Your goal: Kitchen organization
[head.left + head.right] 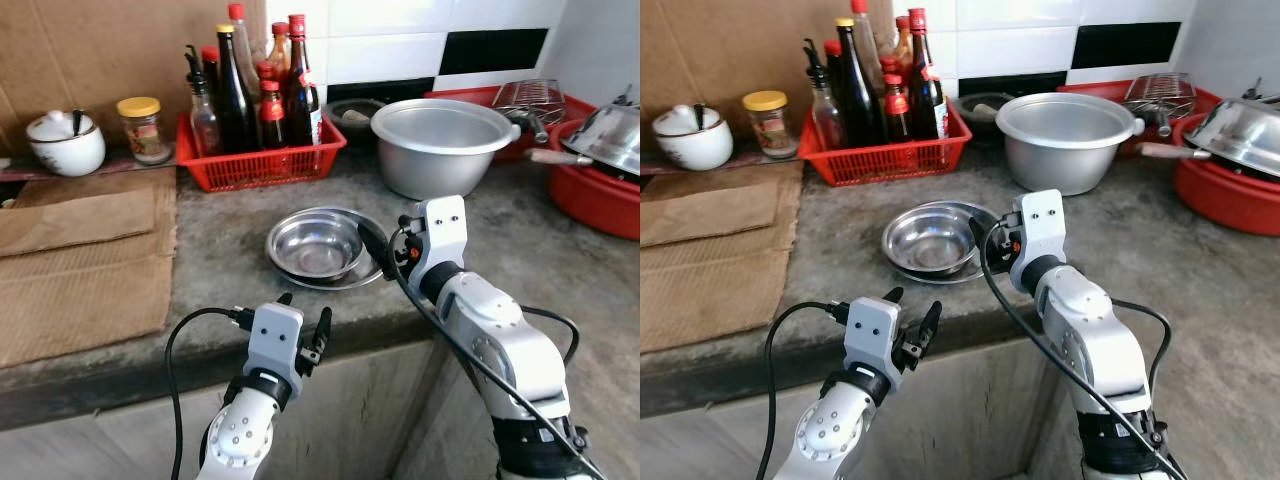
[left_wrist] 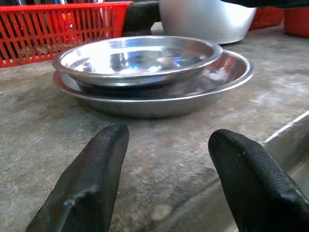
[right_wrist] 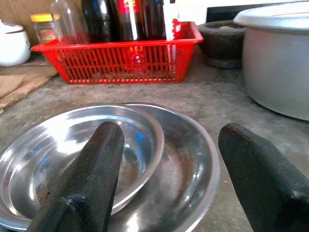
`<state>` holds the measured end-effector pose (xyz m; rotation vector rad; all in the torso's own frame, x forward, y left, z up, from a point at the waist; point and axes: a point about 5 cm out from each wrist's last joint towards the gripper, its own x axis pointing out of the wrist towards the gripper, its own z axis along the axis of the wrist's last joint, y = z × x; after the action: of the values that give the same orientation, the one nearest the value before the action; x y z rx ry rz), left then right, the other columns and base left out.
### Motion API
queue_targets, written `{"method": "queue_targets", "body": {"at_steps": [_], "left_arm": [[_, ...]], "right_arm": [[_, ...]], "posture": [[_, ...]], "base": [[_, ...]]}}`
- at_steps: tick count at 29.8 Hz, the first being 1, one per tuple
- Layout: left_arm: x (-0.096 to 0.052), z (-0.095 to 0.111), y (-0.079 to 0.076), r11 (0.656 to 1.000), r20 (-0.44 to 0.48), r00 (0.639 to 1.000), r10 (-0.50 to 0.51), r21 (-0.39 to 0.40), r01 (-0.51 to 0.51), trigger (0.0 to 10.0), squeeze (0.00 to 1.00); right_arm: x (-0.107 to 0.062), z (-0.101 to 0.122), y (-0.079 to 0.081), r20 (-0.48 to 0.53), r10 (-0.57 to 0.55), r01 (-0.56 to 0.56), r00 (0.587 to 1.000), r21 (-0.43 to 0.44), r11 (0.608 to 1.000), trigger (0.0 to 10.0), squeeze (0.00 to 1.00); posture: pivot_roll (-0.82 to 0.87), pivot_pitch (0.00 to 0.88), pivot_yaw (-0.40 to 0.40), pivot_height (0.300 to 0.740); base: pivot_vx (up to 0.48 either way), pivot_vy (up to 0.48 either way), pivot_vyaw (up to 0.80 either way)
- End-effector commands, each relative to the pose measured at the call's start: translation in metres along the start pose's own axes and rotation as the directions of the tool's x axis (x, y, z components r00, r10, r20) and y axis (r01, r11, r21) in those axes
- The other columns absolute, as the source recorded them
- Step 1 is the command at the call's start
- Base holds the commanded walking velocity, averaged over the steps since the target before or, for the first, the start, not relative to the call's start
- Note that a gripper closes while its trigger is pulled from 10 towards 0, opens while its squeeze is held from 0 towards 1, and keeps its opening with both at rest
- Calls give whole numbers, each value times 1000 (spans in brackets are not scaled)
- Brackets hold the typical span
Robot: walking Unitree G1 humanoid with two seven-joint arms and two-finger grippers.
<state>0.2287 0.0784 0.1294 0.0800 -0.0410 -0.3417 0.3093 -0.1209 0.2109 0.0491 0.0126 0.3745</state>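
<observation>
On the grey stone table (image 1: 220,240), nested shiny steel bowls (image 1: 318,245) sit between both tools. Right tool (image 1: 378,250) is open at the rim, left tool (image 1: 303,330) open too; I'd pinch the rim squarely.

Grey concrete counter (image 1: 230,250); white-and-black tiled wall (image 1: 400,45) behind; brown cardboard (image 1: 100,50) at left.

The worktop (image 1: 230,250) is mottled grey. Two nested bowls (image 1: 318,245) at frame centre are shiny silver. The basket (image 1: 262,160) at upper centre is bright red, holding dark bottles (image 1: 240,95) with red and yellow caps. The big pot (image 1: 440,145) is dull silver. At upper left, the jar (image 1: 143,128) has a yellow lid and the lidded pot (image 1: 66,142) is white. Wall tiles (image 1: 400,45) are white and black. Both tools have black fingers (image 2: 87,188).
</observation>
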Motion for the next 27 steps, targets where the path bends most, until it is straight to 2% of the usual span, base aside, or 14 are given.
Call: {"method": "queue_targets", "body": {"at_steps": [1, 5, 6, 10, 11, 14, 16, 21, 23, 27], "left_arm": [[-1, 2, -4, 1000, 6, 1000, -10, 1, 10, 10000, 0], [-2, 0, -6, 1000, 0, 1000, -15, 4, 15, 10000, 0], [-2, -2, -6, 1000, -7, 1000, -15, 9, 15, 10000, 0], [-6, -9, -5, 1000, -46, 999, -16, 18, 17, 10000, 0], [-6, -10, -4, 1000, -49, 999, -13, 19, 14, 10000, 0], [-7, -10, -4, 1000, -50, 999, -12, 21, 13, 10000, 0], [-7, -11, -4, 1000, -54, 998, -11, 23, 12, 10000, 0], [-7, -12, -5, 1000, -55, 998, -18, 23, 19, 10000, 0], [-7, -13, -5, 1000, -55, 998, -18, 22, 19, 10000, 0], [-8, -12, -6, 1000, -49, 999, -22, 20, 23, 10000, 0]], "right_arm": [[2, 5, -8, -10, -1, 1, 1000, 23, 1000, 10000, 0], [6, 8, -13, -39, 8, -6, 999, 37, 999, 10000, 0], [8, 11, -14, -42, 22, -20, 999, 46, 999, 10000, 1000], [17, 16, -13, -100, 55, -54, 993, 10, 998, 10000, 1000], [21, 18, -14, -115, 52, -52, 992, 4, 999, 10000, 0], [32, 25, -15, -162, 28, -22, 986, 40, 999, 10000, 0], [35, 31, -10, -181, 127, -116, 975, 73, 991, 10000, 0], [41, 32, -4, -273, 215, -213, 938, 36, 976, 10000, 0], [42, 32, -3, -279, 220, -220, 935, 34, 975, 10000, 0], [46, 23, 2, -362, 244, -253, 900, 23, 967, 10000, 0]], "posture": [[118, 29, -37, 740], [115, 28, -33, 740], [115, 27, -36, 740], [116, 25, -36, 740], [122, 21, -38, 740], [125, 18, -40, 740], [126, 12, -40, 740], [128, 9, -42, 740], [128, 9, -42, 740], [129, 6, -44, 740]], "base": [[0, 0, 0], [0, 0, 0], [0, 0, 0], [0, 0, 0], [0, 0, 0], [0, 0, 0], [0, 0, 0], [0, 0, 0], [0, 0, 0], [0, 0, 0]]}}
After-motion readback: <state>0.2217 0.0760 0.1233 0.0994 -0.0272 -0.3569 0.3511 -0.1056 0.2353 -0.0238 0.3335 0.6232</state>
